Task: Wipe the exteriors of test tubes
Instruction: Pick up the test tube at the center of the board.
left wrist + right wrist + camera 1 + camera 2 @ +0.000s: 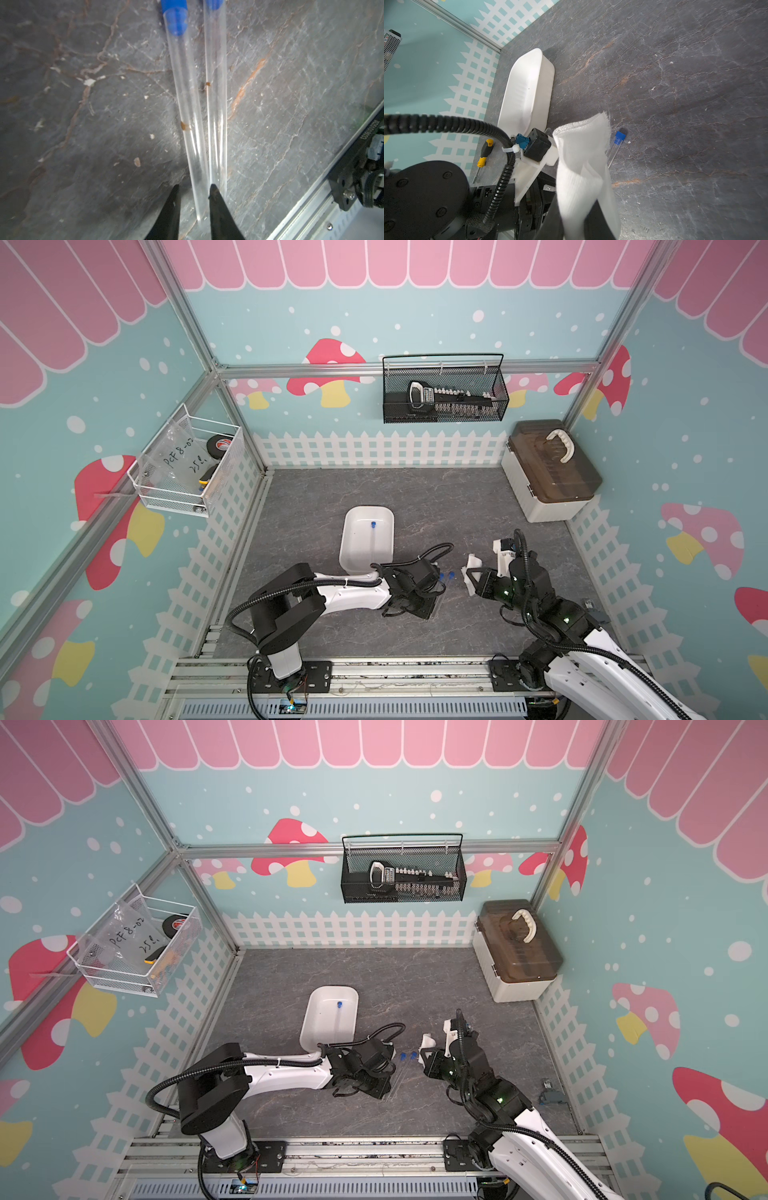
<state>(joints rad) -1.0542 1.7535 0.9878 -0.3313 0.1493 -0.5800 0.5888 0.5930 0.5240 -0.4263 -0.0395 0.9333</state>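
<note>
– Where are the test tubes [402,1056]?
– Two lie flat on the gray tabletop [415,497], side by side, in the middle between the arms. Their blue caps [441,575] point to the far side. Both tubes have small brown spots. A third tube [374,539] lies in the white tray [353,539], farther back and a bit left.
– What about the jaws of the left gripper [194,186]?
– They sit low at the near end of the left tube [187,104]. One black jaw is on each side of its clear end. One jaw touches it. By the other jaw a thin strip of tabletop shows, so they are not clenched on it. The right tube [215,104] lies just outside them.
– And the right gripper [577,209]?
– Its jaws are clenched on the white cloth [583,166]. The cloth sticks up from them, near the blue caps, on their right.
</note>
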